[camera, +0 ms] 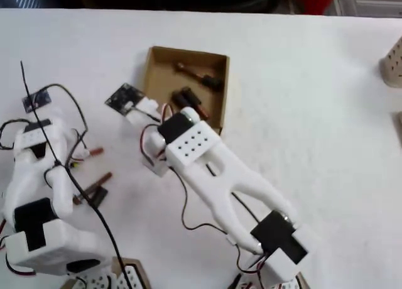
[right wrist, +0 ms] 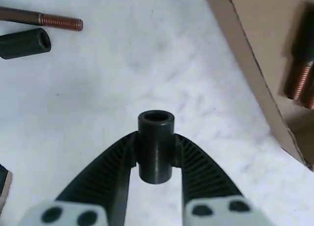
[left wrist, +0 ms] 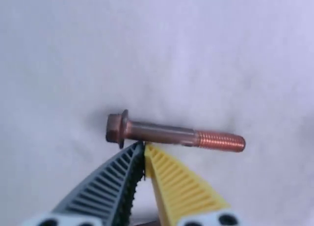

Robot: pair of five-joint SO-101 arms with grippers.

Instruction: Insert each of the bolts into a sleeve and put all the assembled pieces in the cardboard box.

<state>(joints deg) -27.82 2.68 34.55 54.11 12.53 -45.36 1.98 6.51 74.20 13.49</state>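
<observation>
A copper bolt (left wrist: 162, 132) lies on the white table just past the tips of my left gripper (left wrist: 144, 146), whose grey and yellow fingers are shut together with nothing between them. The high view shows this bolt (camera: 95, 152) beside the left arm. My right gripper (right wrist: 155, 140) is shut on a black sleeve (right wrist: 156, 123), held upright just above the table beside the cardboard box (right wrist: 245, 54). Farther off lie a second bolt (right wrist: 44, 18) and a loose sleeve (right wrist: 24, 43). The box (camera: 151, 69) holds assembled pieces (camera: 188, 100).
The right arm (camera: 213, 169) stretches from the front right to the box's near side. Black cables (camera: 69, 107) loop across the left of the table. A pale pegged block (camera: 392, 63) stands at the right edge. Open white table lies at the back and right.
</observation>
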